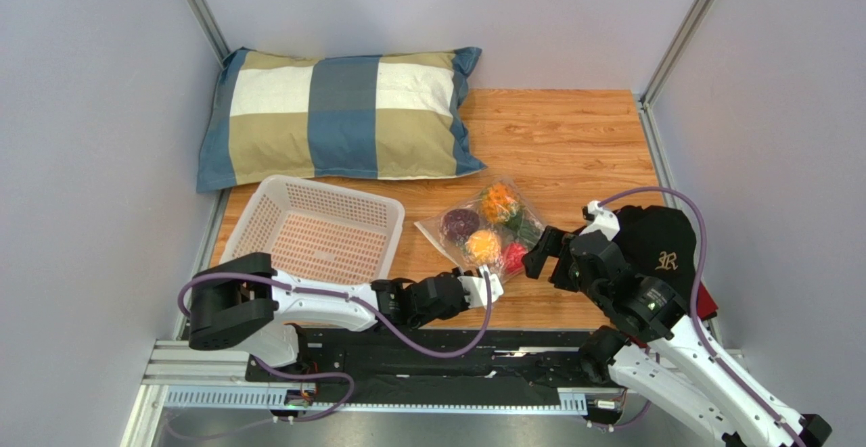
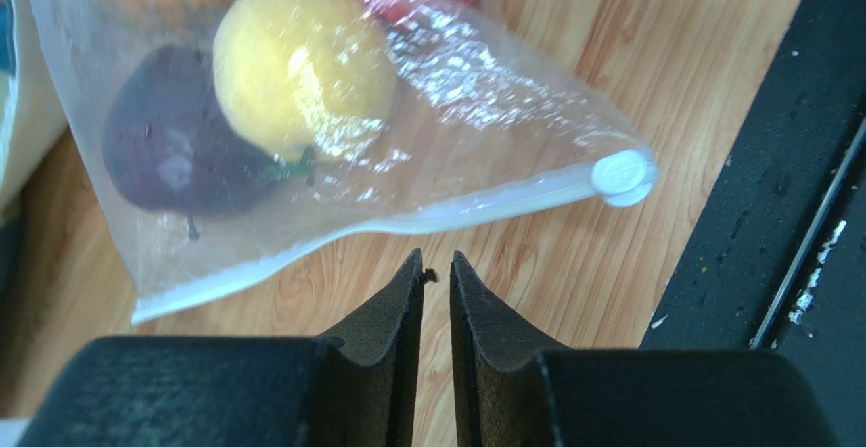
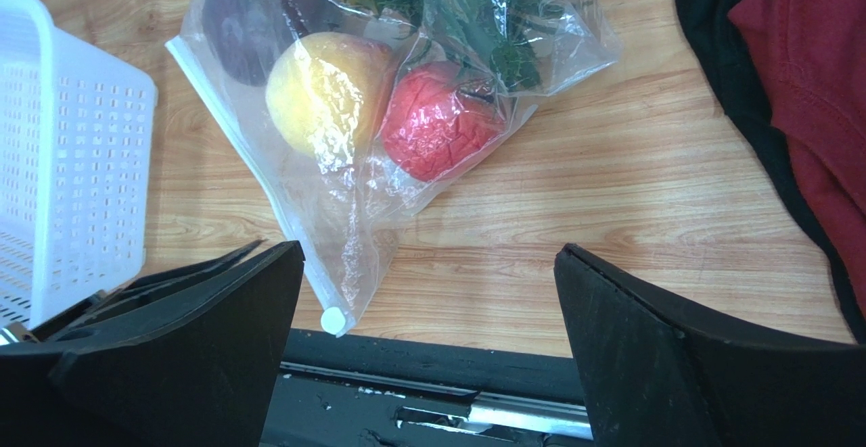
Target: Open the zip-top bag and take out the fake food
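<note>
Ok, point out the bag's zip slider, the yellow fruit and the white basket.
zip slider [image 2: 622, 176]: left wrist view, its round face.
yellow fruit [image 2: 303, 62]: left wrist view, its middle.
white basket [image 3: 76, 153]: right wrist view, perforated wall.

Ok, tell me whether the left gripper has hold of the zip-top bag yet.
No, the left gripper sits just short of the zip-top bag, gripping nothing.

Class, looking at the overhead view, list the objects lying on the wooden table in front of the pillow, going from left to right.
white perforated basket → zip-top bag → black cap
</note>
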Robot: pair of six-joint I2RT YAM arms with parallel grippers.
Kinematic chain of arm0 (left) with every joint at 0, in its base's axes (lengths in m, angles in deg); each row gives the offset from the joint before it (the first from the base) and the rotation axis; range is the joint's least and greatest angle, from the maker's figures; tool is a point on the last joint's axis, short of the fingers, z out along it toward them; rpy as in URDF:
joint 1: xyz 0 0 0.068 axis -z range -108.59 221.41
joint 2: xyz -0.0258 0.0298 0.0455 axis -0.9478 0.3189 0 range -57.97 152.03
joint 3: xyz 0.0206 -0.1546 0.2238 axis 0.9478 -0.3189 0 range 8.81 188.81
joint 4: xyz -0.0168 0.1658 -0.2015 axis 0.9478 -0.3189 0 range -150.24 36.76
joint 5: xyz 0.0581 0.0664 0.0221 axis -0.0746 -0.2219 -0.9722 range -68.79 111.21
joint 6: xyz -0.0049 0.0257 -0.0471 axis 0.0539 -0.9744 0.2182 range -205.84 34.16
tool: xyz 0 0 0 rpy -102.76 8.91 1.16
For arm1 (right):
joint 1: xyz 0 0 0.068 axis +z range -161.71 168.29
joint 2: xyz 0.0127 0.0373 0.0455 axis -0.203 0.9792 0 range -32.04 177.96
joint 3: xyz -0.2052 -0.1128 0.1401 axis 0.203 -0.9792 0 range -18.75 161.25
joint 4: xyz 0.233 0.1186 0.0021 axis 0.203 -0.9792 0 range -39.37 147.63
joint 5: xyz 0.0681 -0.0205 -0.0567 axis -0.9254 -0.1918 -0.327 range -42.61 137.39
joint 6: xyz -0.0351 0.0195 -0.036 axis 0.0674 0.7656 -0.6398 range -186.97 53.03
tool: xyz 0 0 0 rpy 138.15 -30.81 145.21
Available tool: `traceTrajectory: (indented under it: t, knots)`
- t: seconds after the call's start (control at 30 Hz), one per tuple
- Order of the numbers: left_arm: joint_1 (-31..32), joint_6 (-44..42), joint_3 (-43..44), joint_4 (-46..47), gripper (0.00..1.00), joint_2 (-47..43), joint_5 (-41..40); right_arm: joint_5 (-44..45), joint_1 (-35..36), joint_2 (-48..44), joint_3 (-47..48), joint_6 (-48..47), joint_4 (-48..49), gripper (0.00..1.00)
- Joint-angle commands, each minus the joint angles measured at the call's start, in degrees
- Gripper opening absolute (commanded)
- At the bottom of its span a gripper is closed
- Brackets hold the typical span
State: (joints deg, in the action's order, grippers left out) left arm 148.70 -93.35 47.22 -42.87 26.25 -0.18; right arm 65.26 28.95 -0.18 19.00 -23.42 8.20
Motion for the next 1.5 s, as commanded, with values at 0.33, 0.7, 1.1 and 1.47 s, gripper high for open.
traceTrajectory:
  t: [0.33,0.7,1.1,1.47]
  knots:
    - [5.94,-16.4,5.36,11.33,0.21,15.61,-2.35,-1.87,-0.15,-6.37,2.14,-1.27,1.44,1.0]
    - [4.44,-16.24,9.84,16.0,0.0,18.09,-5.69,-0.65,-0.15,-7.42,1.18,-1.1,1.62,1.0]
    - [0.76,-2.9,4.65,0.1,0.08,-4.67,10.04,3.23,-0.15,-12.96,-0.23,-2.95,4.6,1.0]
    - [-3.91,21.92,6.85,-7.47,0.79,-14.43,22.51,-6.59,-0.15,-0.13,-4.87,10.14,1.77,1.0]
